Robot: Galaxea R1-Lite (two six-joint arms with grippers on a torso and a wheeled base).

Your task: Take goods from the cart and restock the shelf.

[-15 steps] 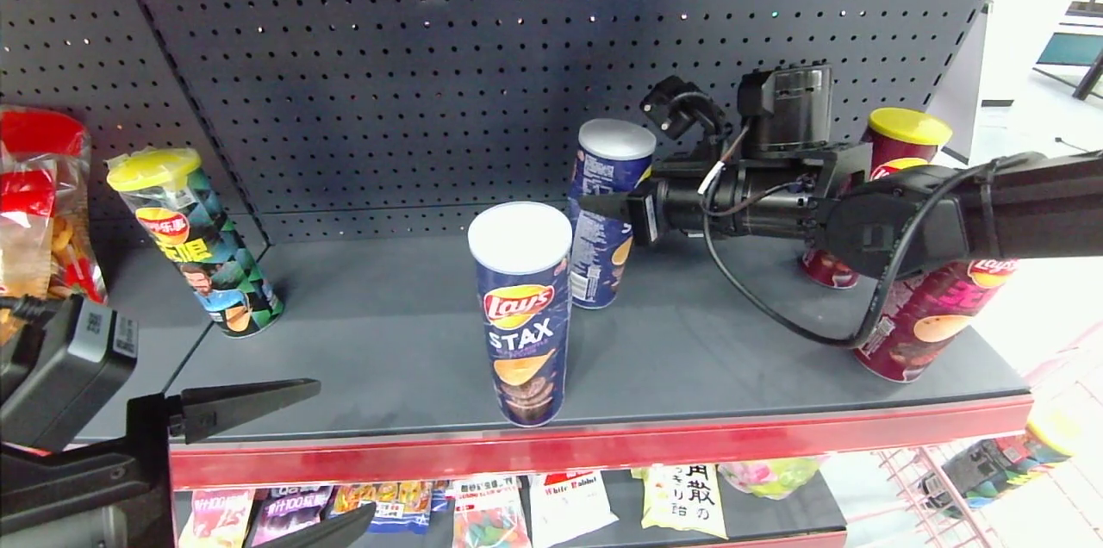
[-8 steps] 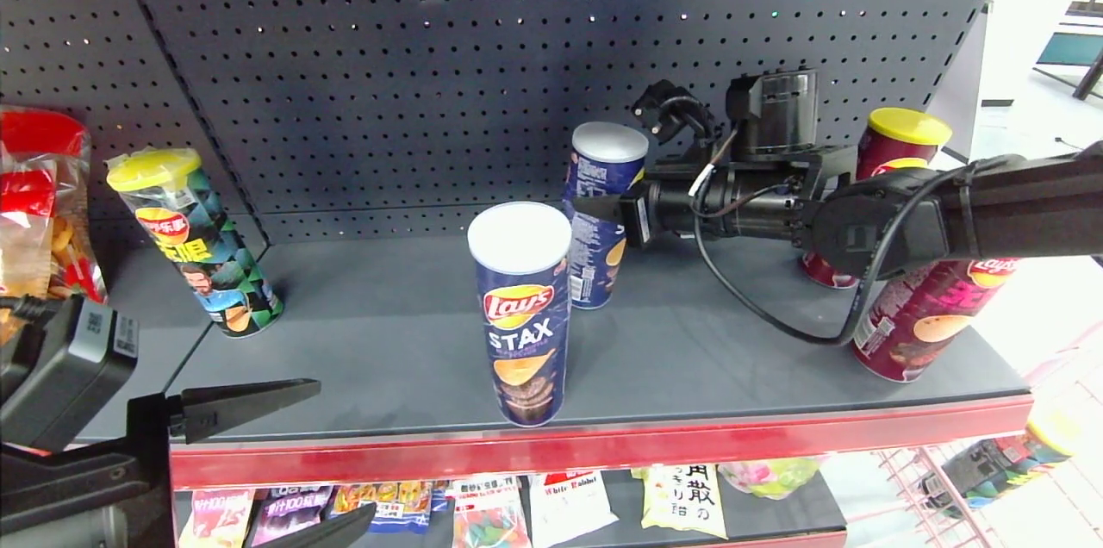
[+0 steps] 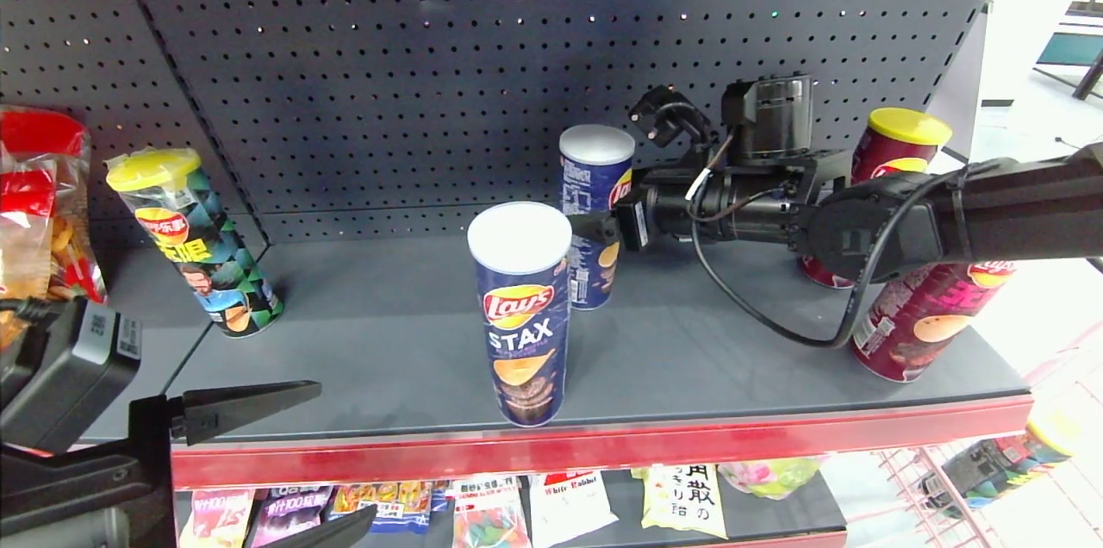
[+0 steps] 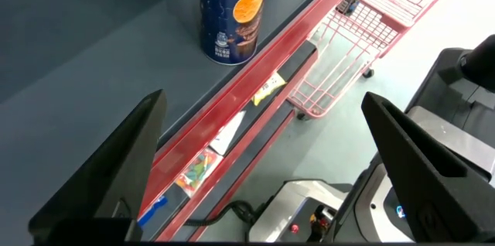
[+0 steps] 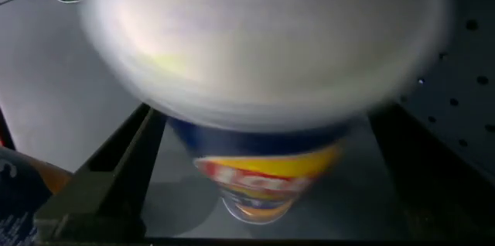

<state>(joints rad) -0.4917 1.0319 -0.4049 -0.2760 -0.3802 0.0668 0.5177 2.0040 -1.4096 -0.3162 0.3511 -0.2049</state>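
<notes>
The right gripper (image 3: 591,229) reaches in from the right of the frame to the middle of the shelf (image 3: 689,358). Its fingers (image 5: 100,188) are open on either side of the rear blue can (image 3: 595,177), which stands upright near the pegboard wall (image 3: 414,57). A second blue can (image 3: 521,315) stands upright in front of it and slightly to the left, close to the shelf's red front edge (image 3: 603,445).

The left gripper (image 3: 345,449) hangs at the lower left of the frame, in front of the red edge, with its fingers wide apart and nothing between them.

At the left of the frame a green-patterned can (image 3: 194,242) with a yellow lid stands on the shelf. At the right, two dark red cans (image 3: 922,315) stand partly behind the right arm. The pink wire cart (image 3: 948,479) is in the lower right corner, and snack packets (image 3: 569,505) lie on the shelf below.
</notes>
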